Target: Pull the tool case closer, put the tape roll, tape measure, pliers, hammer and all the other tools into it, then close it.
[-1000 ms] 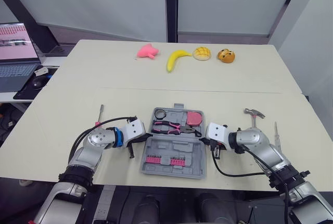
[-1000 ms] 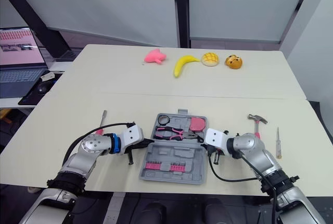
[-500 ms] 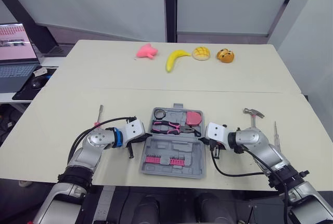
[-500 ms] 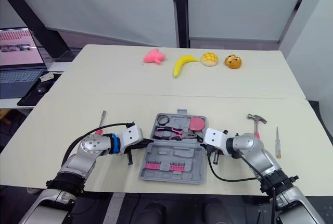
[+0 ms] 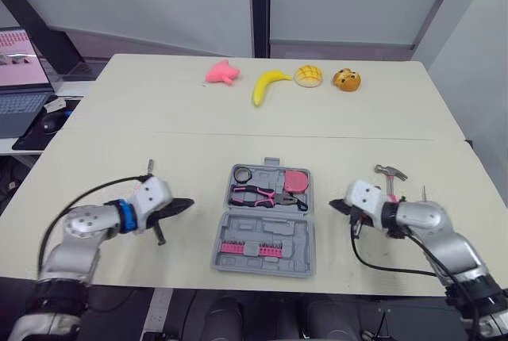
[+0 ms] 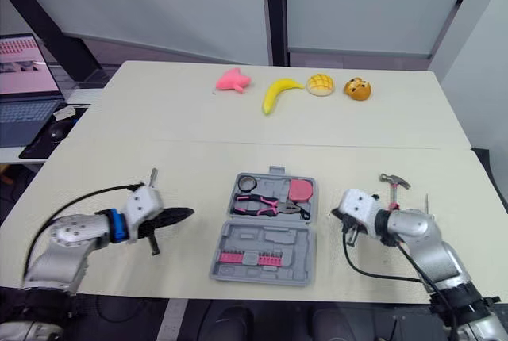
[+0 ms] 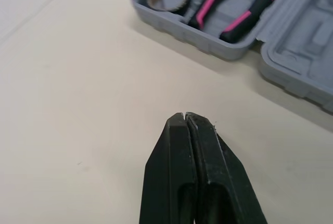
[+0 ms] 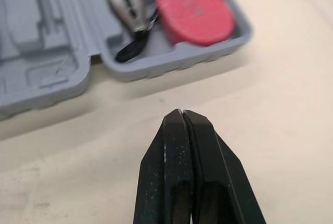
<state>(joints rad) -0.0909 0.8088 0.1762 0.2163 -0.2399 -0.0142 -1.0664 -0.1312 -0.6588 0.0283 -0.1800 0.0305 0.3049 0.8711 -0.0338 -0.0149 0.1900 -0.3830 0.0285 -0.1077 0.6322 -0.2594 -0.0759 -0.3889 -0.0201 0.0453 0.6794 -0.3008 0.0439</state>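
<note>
Grey tool case (image 5: pixel 268 227), pink tape measure (image 5: pixel 296 179), yellow banana (image 5: pixel 267 87).

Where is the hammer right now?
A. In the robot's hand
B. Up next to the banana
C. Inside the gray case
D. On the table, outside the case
D: the hammer lies on the table to the right of the open case, which has the pliers in it but no hammer.
</note>
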